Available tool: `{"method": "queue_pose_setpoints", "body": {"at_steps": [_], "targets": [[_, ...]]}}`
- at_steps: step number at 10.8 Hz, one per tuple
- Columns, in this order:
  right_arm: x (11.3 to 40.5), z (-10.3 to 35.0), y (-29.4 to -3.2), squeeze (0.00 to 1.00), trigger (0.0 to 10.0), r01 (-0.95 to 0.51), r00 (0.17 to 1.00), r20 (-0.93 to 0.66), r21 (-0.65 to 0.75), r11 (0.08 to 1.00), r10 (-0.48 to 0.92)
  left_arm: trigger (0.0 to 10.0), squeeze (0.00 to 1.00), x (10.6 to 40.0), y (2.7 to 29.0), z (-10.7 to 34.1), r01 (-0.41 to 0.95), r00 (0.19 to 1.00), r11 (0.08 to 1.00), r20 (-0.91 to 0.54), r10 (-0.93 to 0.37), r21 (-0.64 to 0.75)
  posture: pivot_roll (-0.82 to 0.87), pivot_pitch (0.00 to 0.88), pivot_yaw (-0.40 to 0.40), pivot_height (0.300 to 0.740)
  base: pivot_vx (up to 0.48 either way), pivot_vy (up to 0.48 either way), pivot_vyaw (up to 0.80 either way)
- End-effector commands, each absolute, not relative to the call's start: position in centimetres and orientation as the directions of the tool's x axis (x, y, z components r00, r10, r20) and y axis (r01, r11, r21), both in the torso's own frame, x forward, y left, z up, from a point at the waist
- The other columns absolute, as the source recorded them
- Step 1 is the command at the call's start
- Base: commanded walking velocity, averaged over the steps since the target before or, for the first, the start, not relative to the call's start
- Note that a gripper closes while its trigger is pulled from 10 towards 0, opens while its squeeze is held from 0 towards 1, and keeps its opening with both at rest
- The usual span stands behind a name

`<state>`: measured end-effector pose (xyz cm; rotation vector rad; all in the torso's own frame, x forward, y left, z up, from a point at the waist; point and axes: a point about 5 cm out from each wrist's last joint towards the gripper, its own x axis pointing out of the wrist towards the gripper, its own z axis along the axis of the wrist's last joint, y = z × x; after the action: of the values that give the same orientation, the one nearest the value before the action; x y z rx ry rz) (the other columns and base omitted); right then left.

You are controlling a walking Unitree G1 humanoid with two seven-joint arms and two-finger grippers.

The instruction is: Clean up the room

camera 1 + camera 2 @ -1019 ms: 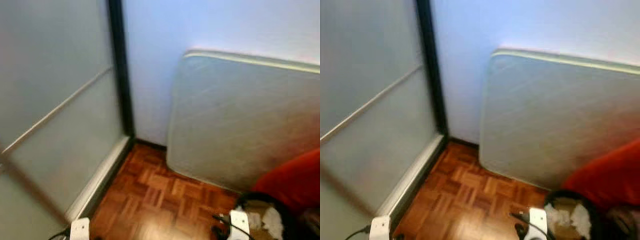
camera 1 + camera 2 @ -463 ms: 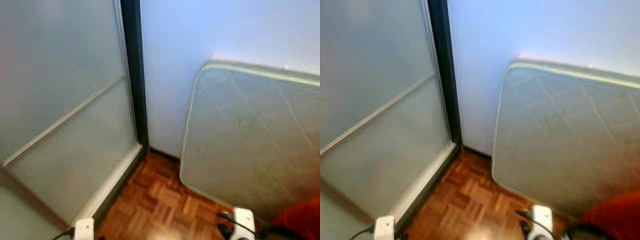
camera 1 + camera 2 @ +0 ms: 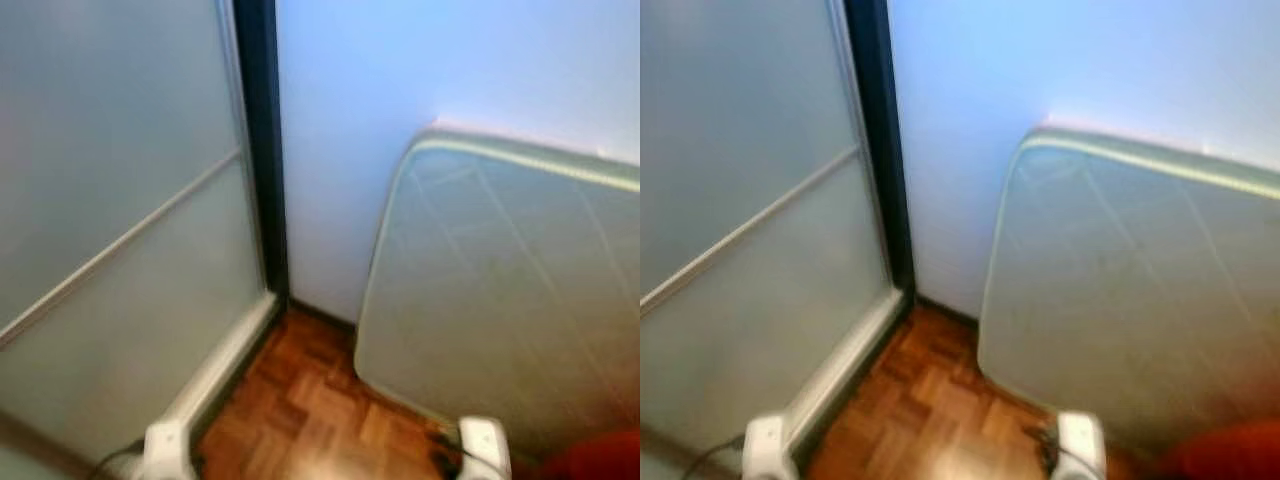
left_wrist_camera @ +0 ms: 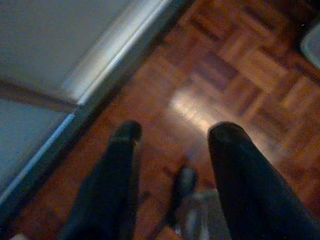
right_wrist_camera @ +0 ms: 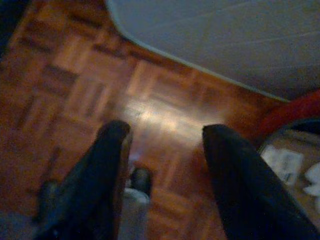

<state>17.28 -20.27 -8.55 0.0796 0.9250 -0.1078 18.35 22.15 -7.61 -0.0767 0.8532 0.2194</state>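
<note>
Both grippers, left (image 4: 172, 131) and right (image 5: 162, 131) (jaws wide, empty), hang over parquet (image 3: 320, 420) near a mattress (image 3: 500, 300).

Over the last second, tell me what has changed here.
The camera has swung left and the grippers have moved with it: the bin has left the head views, and the red cushion is down to a corner. The mattress still leans on the wall. Both grippers, left and right, hang open, holding nothing.
</note>
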Motion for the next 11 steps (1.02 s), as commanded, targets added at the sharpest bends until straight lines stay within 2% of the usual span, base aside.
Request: {"method": "queue_pose_setpoints", "body": {"at_steps": [1,5,11], "targets": [[18.0,-8.3,-19.7,0.00,10.0,0.137,0.612,-0.789,0.044,0.990,-0.049,10.0,0.00,17.7,23.3,-7.7,-0.221,0.618,0.974,-0.765,0.182,0.053,0.18,0.000,-0.034,0.740,0.322,0.000,0.00],[17.1,-8.8,-19.4,0.00,10.0,0.121,0.579,-0.813,0.016,0.993,-0.057,10.0,0.00,18.6,23.6,-7.2,-0.202,0.636,0.977,-0.750,0.183,0.068,0.19,0.000,-0.017,0.740,0.322,0.000,0.00],[17.3,-8.8,-19.3,0.00,10.0,0.137,0.574,-0.816,0.021,0.990,-0.063,10.0,0.00,18.9,23.9,-6.9,-0.203,0.645,0.977,-0.741,0.189,0.072,0.20,0.000,-0.017,0.740,0.322,0.000,0.00]]}}
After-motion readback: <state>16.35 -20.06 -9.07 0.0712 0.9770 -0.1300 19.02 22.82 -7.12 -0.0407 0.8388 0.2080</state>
